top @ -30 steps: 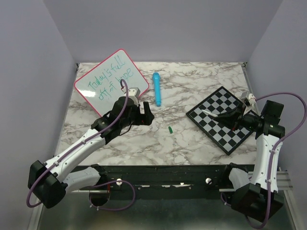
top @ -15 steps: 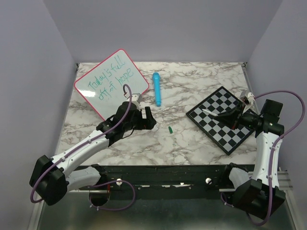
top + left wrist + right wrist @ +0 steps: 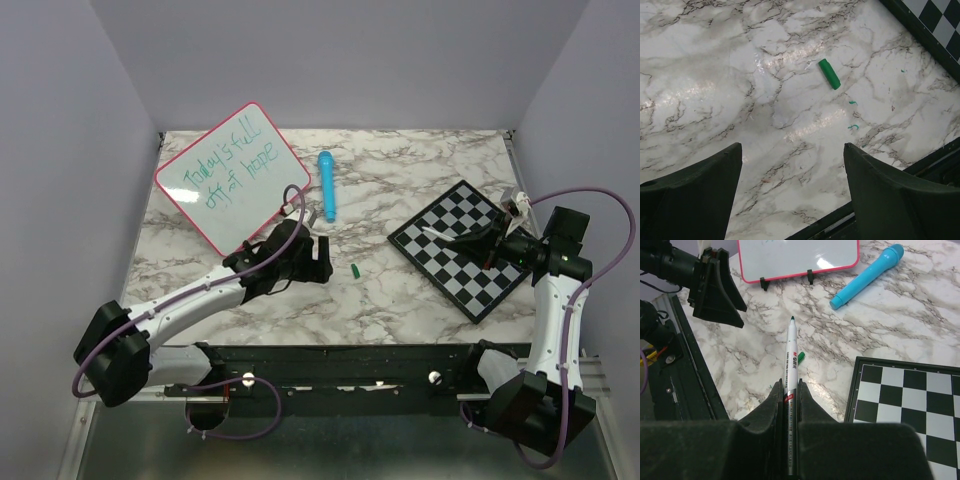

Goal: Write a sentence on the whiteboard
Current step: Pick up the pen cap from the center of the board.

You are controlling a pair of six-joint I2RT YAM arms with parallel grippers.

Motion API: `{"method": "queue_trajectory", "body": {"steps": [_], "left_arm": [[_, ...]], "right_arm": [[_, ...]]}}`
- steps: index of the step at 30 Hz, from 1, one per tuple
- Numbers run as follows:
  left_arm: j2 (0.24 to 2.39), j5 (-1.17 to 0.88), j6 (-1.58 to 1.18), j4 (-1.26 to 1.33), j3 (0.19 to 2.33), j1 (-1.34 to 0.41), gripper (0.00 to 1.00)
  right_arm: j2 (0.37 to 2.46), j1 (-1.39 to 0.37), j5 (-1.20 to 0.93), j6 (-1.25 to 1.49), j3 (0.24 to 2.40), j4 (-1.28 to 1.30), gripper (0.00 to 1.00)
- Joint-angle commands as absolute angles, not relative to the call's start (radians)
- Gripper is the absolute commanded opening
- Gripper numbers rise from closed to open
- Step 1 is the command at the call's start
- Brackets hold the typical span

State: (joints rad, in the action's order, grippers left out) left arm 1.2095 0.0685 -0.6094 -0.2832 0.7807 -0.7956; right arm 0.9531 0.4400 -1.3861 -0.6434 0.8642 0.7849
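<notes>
Wide-open, empty left claw (image 3: 791, 149) near green cap (image 3: 829, 74), right claw (image 3: 790, 386) clamped on marker (image 3: 791, 352) over chessboard (image 3: 470, 278), green sentence (image 3: 228, 168) on whiteboard (image 3: 252, 216)

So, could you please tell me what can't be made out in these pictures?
The sentence: top view, too small to read surely.
The whiteboard: right wrist view, far part cut by the top edge.
The chessboard: left wrist view, only a corner in frame.
The marker: right wrist view, rear end hidden inside the right gripper.
</notes>
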Motion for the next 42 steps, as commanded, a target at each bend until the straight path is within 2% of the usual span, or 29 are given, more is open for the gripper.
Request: {"method": "queue_trajectory", "body": {"steps": [1, 6, 7, 9, 11, 14, 19, 22, 30, 42], "left_arm": [[1.250, 0.167, -0.689, -0.311, 0.821, -0.830, 0.87], [1.333, 0.190, -0.712, -0.304, 0.862, -0.859, 0.80], [1.377, 0.178, -0.730, -0.278, 0.871, -0.864, 0.74], [1.431, 0.175, -0.767, -0.268, 0.919, -0.879, 0.73], [1.512, 0.204, -0.860, -0.270, 0.957, -0.887, 0.73], [1.601, 0.257, -0.983, -0.293, 1.035, -0.914, 0.66], [1.751, 0.394, -1.090, -0.550, 1.254, -0.974, 0.49], [1.842, 0.411, -1.126, -0.673, 1.357, -0.992, 0.45], [1.948, 0.408, -1.141, -0.706, 1.448, -1.011, 0.35], [2.057, 0.420, -1.097, -0.742, 1.542, -1.009, 0.34]], "right_arm": [[0.956, 0.437, -1.381, -0.630, 0.853, 0.767, 0.01], [0.962, 0.437, -1.384, -0.641, 0.857, 0.779, 0.01], [0.962, 0.437, -1.384, -0.640, 0.857, 0.778, 0.00], [0.963, 0.437, -1.384, -0.640, 0.858, 0.778, 0.01], [0.962, 0.437, -1.384, -0.641, 0.857, 0.779, 0.01], [0.960, 0.437, -1.385, -0.643, 0.859, 0.781, 0.00], [0.969, 0.434, -1.374, -0.673, 0.864, 0.802, 0.00], [0.999, 0.433, -1.371, -0.738, 0.890, 0.860, 0.00], [1.012, 0.431, -1.390, -0.793, 0.910, 0.936, 0.01], [1.008, 0.431, -1.401, -0.810, 0.916, 0.956, 0.00]]}}
